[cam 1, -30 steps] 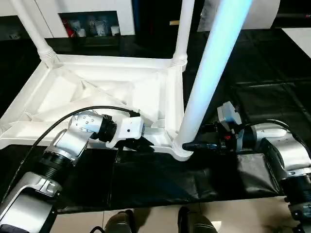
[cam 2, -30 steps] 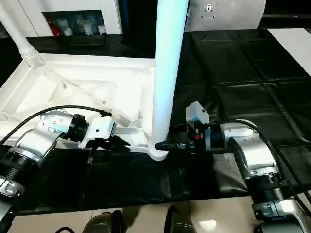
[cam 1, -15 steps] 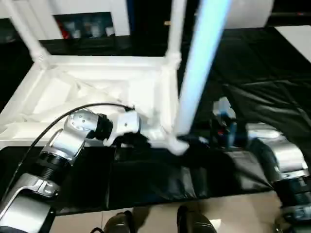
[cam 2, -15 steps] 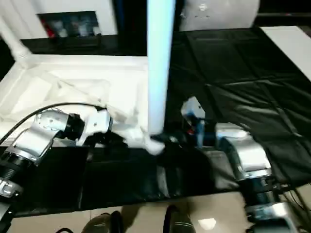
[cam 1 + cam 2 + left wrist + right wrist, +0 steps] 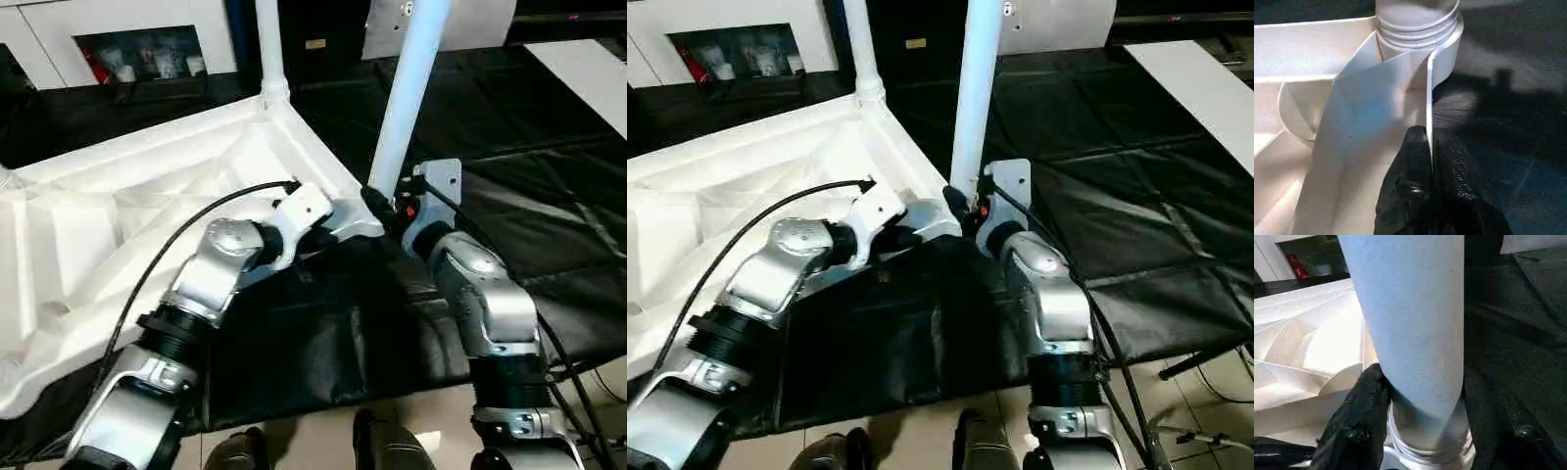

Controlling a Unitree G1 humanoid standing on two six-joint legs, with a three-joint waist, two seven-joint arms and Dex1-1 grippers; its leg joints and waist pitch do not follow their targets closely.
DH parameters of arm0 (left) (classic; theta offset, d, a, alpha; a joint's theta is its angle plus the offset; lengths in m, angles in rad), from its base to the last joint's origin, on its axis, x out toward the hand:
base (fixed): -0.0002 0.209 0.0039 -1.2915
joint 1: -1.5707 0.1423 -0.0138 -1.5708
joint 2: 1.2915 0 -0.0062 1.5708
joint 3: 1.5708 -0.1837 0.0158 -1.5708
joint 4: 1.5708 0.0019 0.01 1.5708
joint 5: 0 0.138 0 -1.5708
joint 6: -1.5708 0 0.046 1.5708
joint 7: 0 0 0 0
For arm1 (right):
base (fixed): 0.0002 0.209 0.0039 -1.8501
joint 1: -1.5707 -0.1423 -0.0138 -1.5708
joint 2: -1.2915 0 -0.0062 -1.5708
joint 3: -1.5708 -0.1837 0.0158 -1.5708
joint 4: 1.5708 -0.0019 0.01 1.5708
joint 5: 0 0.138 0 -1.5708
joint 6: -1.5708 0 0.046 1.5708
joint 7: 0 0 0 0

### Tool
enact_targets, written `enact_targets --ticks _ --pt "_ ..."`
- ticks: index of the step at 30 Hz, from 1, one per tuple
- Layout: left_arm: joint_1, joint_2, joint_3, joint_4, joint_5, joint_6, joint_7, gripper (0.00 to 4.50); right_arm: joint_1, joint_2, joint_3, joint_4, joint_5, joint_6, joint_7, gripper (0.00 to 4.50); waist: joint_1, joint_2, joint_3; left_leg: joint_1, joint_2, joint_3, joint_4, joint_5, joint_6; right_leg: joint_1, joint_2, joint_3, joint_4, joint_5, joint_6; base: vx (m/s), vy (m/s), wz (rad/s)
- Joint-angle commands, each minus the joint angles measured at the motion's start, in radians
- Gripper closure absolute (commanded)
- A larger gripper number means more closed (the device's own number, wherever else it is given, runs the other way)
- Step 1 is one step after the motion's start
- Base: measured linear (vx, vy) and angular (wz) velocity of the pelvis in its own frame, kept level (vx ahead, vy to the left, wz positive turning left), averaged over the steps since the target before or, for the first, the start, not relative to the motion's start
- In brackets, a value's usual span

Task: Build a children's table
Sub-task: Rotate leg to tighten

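The children's table lies upside down on the black sheet, its ribbed white top (image 5: pixel 147 206) turned slantwise. One white leg (image 5: pixel 266 44) stands in the far corner socket. A second leg (image 5: pixel 407 88) rises from the near corner socket. My left gripper (image 5: pixel 1427 142) is shut on the thin rim wall of the top, just beside that near socket (image 5: pixel 1418 24). My right gripper (image 5: pixel 380 206) is clamped around the base of the near leg (image 5: pixel 1410 323), with one black finger (image 5: pixel 1359 416) on either side of it.
The black sheet (image 5: pixel 549 196) stretches out to the right of the table. A white cabinet with small items (image 5: pixel 147 59) stands at the back. A person's shoes (image 5: pixel 387 450) show on the tiled floor at the front edge.
The table has swung round and now lies slanted. Both grippers keep their holds on the rim and on the near leg.
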Motion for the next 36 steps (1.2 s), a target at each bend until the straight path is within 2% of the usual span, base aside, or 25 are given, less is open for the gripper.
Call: enact_targets --ticks 1,2,3,5,6,7,8,10,11,12,13,14,19,20,21,24,26,27,28,29,30,32,36 --pt "-0.033 -0.020 -0.013 -0.043 -0.009 -0.019 0.030 4.50 0.013 0.048 0.103 -0.003 0.050 0.024 0.065 1.83 0.006 -0.005 -0.095 0.013 0.036 -0.021 -0.062 -0.194 0.087 0.065 -0.042 0.038 -0.056 -0.300 -0.206 0.000 0.000 0.00" --pt "-0.030 -0.008 -0.015 -0.041 -0.003 -0.027 0.024 4.50 0.024 0.038 0.097 -0.012 0.050 0.024 0.072 1.69 0.008 -0.004 -0.097 0.015 0.035 -0.018 -0.059 -0.183 0.098 0.067 -0.043 0.038 -0.056 -0.279 -0.217 0.000 0.000 0.00" --pt "-0.023 0.015 -0.017 -0.034 0.002 -0.048 0.009 4.50 0.040 0.008 0.094 -0.025 0.043 0.014 0.088 1.45 0.012 0.006 -0.098 0.014 0.036 -0.020 -0.058 -0.170 0.104 0.069 -0.044 0.038 -0.052 -0.265 -0.224 0.000 0.000 0.00" --pt "-0.012 0.049 -0.021 -0.024 0.011 -0.095 -0.009 4.50 0.061 -0.046 0.096 -0.044 0.040 -0.015 0.137 1.42 0.014 0.003 -0.100 0.015 0.035 -0.019 -0.057 -0.160 0.114 0.072 -0.041 0.037 -0.051 -0.231 -0.229 0.000 0.000 0.00" --pt "-0.007 0.057 -0.022 -0.025 0.013 -0.107 -0.013 4.50 0.067 -0.059 0.098 -0.050 0.038 -0.024 0.153 1.42 0.015 0.008 -0.100 0.012 0.035 -0.020 -0.056 -0.154 0.116 0.075 -0.041 0.037 -0.046 -0.213 -0.234 0.000 0.000 0.00" --pt "-0.004 0.061 -0.023 -0.026 0.014 -0.113 -0.015 4.50 0.070 -0.065 0.099 -0.052 0.037 -0.029 0.162 1.26 0.014 0.004 -0.101 0.010 0.035 -0.018 -0.054 -0.144 0.124 0.077 -0.042 0.038 -0.044 -0.180 -0.245 0.000 0.000 0.00" --pt "-0.004 0.061 -0.023 -0.026 0.014 -0.113 -0.015 4.50 0.070 -0.065 0.099 -0.052 0.037 -0.029 0.162 1.09 0.013 0.004 -0.101 0.009 0.036 -0.019 -0.055 -0.141 0.127 0.078 -0.042 0.038 -0.043 -0.175 -0.252 0.000 0.000 0.00" --pt "0.013 0.094 -0.026 -0.028 0.004 -0.139 -0.071 4.50 0.083 -0.139 0.091 -0.068 0.057 -0.046 0.261 0.99 0.014 0.000 -0.100 0.008 0.033 -0.020 -0.054 -0.154 0.125 0.085 -0.042 0.036 -0.046 -0.201 -0.254 0.000 0.000 0.00" --pt "0.022 0.115 -0.033 -0.027 0.001 -0.167 -0.106 4.50 0.086 -0.180 0.087 -0.068 0.065 -0.055 0.313 0.89 0.012 0.004 -0.097 0.009 0.035 -0.018 -0.054 -0.166 0.129 0.079 -0.043 0.038 -0.048 -0.218 -0.254 0.000 0.000 0.00" --pt "0.022 0.115 -0.033 -0.027 0.001 -0.167 -0.106 4.50 0.086 -0.180 0.087 -0.068 0.065 -0.055 0.313 0.77 0.016 0.003 -0.097 0.011 0.036 -0.019 -0.054 -0.175 0.127 0.080 -0.042 0.036 -0.051 -0.232 -0.250 0.000 0.000 0.00" --pt "0.031 0.136 -0.041 -0.027 -0.009 -0.214 -0.154 4.50 0.087 -0.225 0.088 -0.064 0.069 -0.073 0.371 0.77 0.014 -0.001 -0.099 0.010 0.036 -0.019 -0.053 -0.175 0.126 0.081 -0.042 0.037 -0.050 -0.239 -0.249 0.000 0.000 0.00" --pt "0.037 0.148 -0.045 -0.029 -0.016 -0.235 -0.182 4.50 0.088 -0.253 0.092 -0.061 0.074 -0.084 0.414 0.66 0.015 0.001 -0.098 0.012 0.038 -0.018 -0.053 -0.177 0.123 0.078 -0.042 0.038 -0.049 -0.243 -0.248 0.000 0.000 0.00" --pt "0.077 0.233 -0.077 -0.064 -0.084 -0.309 -0.377 4.50 0.086 -0.392 0.116 -0.031 0.122 -0.142 0.669 0.66 0.029 0.002 -0.100 0.018 0.046 -0.016 -0.053 -0.160 0.137 0.075 -0.042 0.042 -0.039 -0.197 -0.275 0.000 0.000 0.00" --pt "0.090 0.260 -0.089 -0.075 -0.107 -0.329 -0.443 4.50 0.078 -0.415 0.122 -0.016 0.136 -0.155 0.730 0.66 0.034 -0.002 -0.100 0.018 0.044 -0.015 -0.052 -0.162 0.141 0.075 -0.042 0.041 -0.039 -0.195 -0.280 0.000 0.000 0.00" --pt "0.097 0.276 -0.095 -0.081 -0.120 -0.343 -0.482 4.50 0.072 -0.426 0.126 -0.006 0.144 -0.162 0.765 0.66 0.040 0.002 -0.100 0.020 0.048 -0.015 -0.053 -0.164 0.143 0.075 -0.044 0.041 -0.037 -0.195 -0.288 0.000 0.000 0.00" --pt "0.101 0.305 -0.111 -0.074 -0.121 -0.379 -0.537 4.50 0.065 -0.456 0.150 0.009 0.162 -0.191 0.859 0.66 0.047 0.003 -0.098 0.023 0.051 -0.012 -0.052 -0.173 0.139 0.070 -0.041 0.042 -0.035 -0.202 -0.291 0.000 0.000 0.00" --pt "0.096 0.319 -0.118 -0.060 -0.114 -0.409 -0.561 4.50 0.063 -0.480 0.171 0.014 0.181 -0.198 0.935 0.66 0.059 0.002 -0.096 0.026 0.053 -0.012 -0.054 -0.206 0.123 0.067 -0.043 0.043 -0.039 -0.250 -0.279 0.000 0.000 0.00" --pt "0.094 0.324 -0.119 -0.055 -0.113 -0.417 -0.571 4.50 0.063 -0.491 0.178 0.015 0.189 -0.198 0.964 0.66 0.062 -0.007 -0.090 0.024 0.053 -0.013 -0.055 -0.217 0.115 0.066 -0.046 0.045 -0.039 -0.282 -0.270 0.000 0.000 0.00" --pt "0.093 0.325 -0.119 -0.054 -0.113 -0.419 -0.574 4.50 0.063 -0.499 0.185 0.015 0.190 -0.198 0.983 0.66 0.063 -0.006 -0.090 0.024 0.053 -0.013 -0.056 -0.224 0.111 0.065 -0.047 0.045 -0.042 -0.303 -0.263 0.000 0.000 0.00" --pt "0.089 0.330 -0.120 -0.051 -0.115 -0.426 -0.586 4.50 0.059 -0.513 0.193 0.024 0.202 -0.191 1.025 0.91 0.061 -0.017 -0.087 0.023 0.052 -0.013 -0.057 -0.238 0.103 0.063 -0.047 0.046 -0.046 -0.345 -0.247 0.000 0.000 0.00" --pt "0.089 0.330 -0.120 -0.051 -0.115 -0.426 -0.586 4.50 0.059 -0.513 0.193 0.024 0.202 -0.191 1.025 0.99 0.063 -0.014 -0.085 0.022 0.052 -0.016 -0.057 -0.243 0.098 0.064 -0.049 0.046 -0.045 -0.368 -0.241 0.000 0.000 0.00" --pt "0.083 0.337 -0.123 -0.054 -0.127 -0.434 -0.604 4.50 0.035 -0.521 0.198 0.061 0.216 -0.183 1.073 1.13 0.061 -0.015 -0.083 0.022 0.050 -0.018 -0.057 -0.267 0.081 0.060 -0.051 0.046 -0.052 -0.445 -0.213 0.000 0.000 0.00" --pt "0.084 0.338 -0.123 -0.059 -0.133 -0.432 -0.612 4.50 0.024 -0.519 0.200 0.074 0.218 -0.183 1.086 1.50 0.057 -0.018 -0.080 0.023 0.048 -0.019 -0.058 -0.279 0.071 0.056 -0.051 0.047 -0.060 -0.490 -0.193 0.000 0.000 0.00"
